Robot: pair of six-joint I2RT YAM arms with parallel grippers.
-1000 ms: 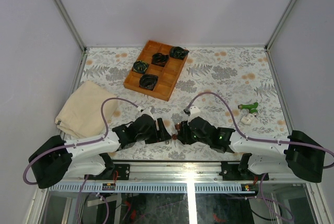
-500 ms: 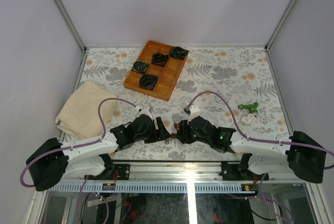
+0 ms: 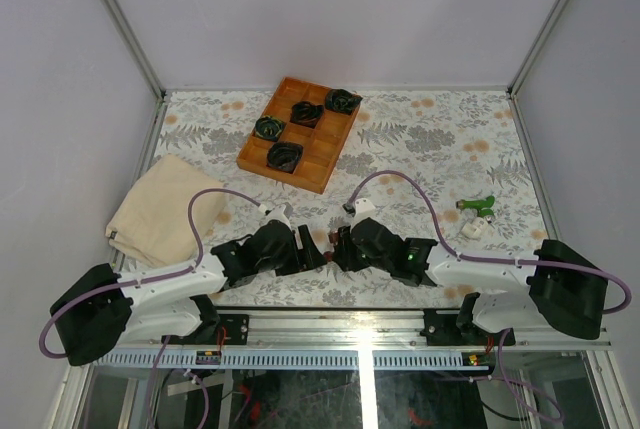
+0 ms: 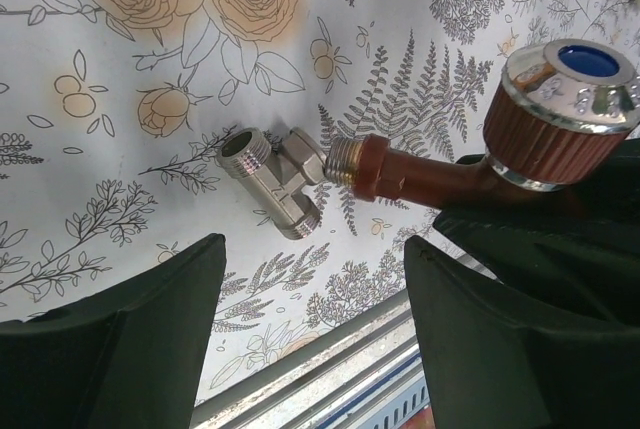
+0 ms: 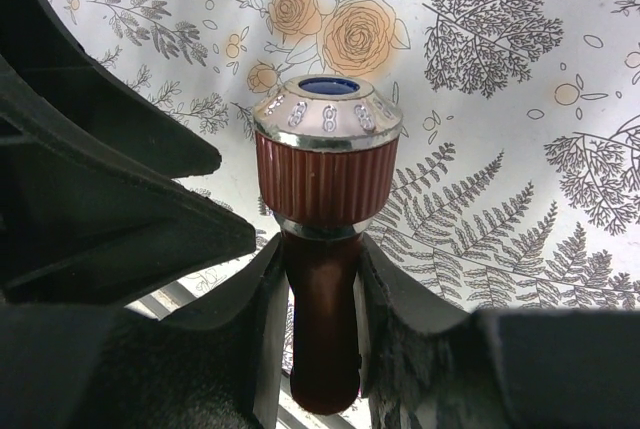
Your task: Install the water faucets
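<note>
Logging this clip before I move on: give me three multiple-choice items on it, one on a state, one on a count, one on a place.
1. The right fingers are:
A open and empty
B shut on the red faucet
C shut on nothing

2. Coils in the tray:
A two
B three
C four

3. The green faucet lies:
A on the table by the white piece
B in the tray
C between the right fingers

Answers:
1 B, the right wrist view shows the fingers pressed on both sides of its stem.
2 C, four dark bundles show in the top view.
3 A, it lies beyond the right arm in the top view.
</note>
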